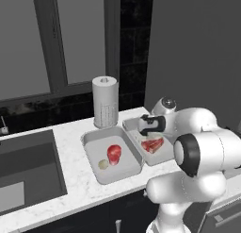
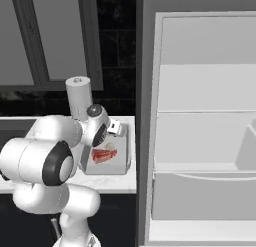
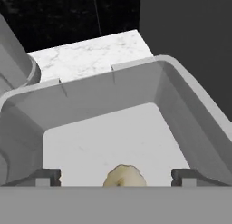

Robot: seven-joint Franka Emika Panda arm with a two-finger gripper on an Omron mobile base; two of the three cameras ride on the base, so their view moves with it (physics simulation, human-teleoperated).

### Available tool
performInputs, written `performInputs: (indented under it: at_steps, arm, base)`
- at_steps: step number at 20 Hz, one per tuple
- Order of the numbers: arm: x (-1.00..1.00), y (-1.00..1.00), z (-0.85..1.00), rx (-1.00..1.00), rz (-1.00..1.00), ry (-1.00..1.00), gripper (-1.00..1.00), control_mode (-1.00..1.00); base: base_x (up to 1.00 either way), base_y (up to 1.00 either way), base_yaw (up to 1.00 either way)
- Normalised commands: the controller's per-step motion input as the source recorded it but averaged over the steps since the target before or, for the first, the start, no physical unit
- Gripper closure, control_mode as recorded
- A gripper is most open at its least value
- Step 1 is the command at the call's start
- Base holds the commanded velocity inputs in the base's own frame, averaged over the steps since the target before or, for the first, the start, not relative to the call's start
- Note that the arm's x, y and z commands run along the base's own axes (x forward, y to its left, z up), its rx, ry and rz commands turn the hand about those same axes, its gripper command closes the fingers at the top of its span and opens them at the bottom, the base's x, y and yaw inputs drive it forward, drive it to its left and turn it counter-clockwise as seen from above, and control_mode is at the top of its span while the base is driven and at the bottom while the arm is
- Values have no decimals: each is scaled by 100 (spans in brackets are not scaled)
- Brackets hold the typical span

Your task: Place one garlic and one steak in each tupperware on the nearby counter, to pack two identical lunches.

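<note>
1. Left base view: two tupperware tubs side by side on the tabletop (image 1: 70,170). The left tub (image 1: 111,154) holds a steak (image 1: 114,153) and a garlic (image 1: 103,164); the right tub (image 1: 153,142) holds a second steak (image 1: 152,144), long axis roughly left to right. The end effector (image 1: 146,126) hangs over the right tub's far end, just past that steak. A paper-towel roll (image 1: 105,101) stands behind.
2. Right base view: the end effector (image 2: 116,127) sits above the right tub (image 2: 120,163), steak (image 2: 103,155) on the near side. The open fridge (image 2: 200,116) is to the right.
3. Hand view: fingertips (image 3: 45,177) spread wide and a garlic (image 3: 125,177) between them, touching neither; looks released, round with no clear axis, straight below over the tub floor (image 3: 118,132). Probably packing is nearly done.
</note>
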Motion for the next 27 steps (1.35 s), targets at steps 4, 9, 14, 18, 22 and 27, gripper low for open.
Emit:
performInputs:
  at_steps: [4,9,14,18,22,27]
  arm:
    - [-96,0,67,0,1,-61,-100,-100]
    - [-100,12,-1,-45,7,-77,-100,-100]
    - [-99,29,-55,-84,20,-63,-100,-100]
    - [-99,40,-74,-93,28,-32,-100,-100]
    - [-100,46,-83,-91,28,-28,-100,-100]
    - [-100,34,-94,-85,28,-27,-100,-100]
  base:
    - [0,0,0]
    - [0,0,0]
    - [0,0,0]
    - [0,0,0]
    - [0,0,0]
    - [0,0,0]
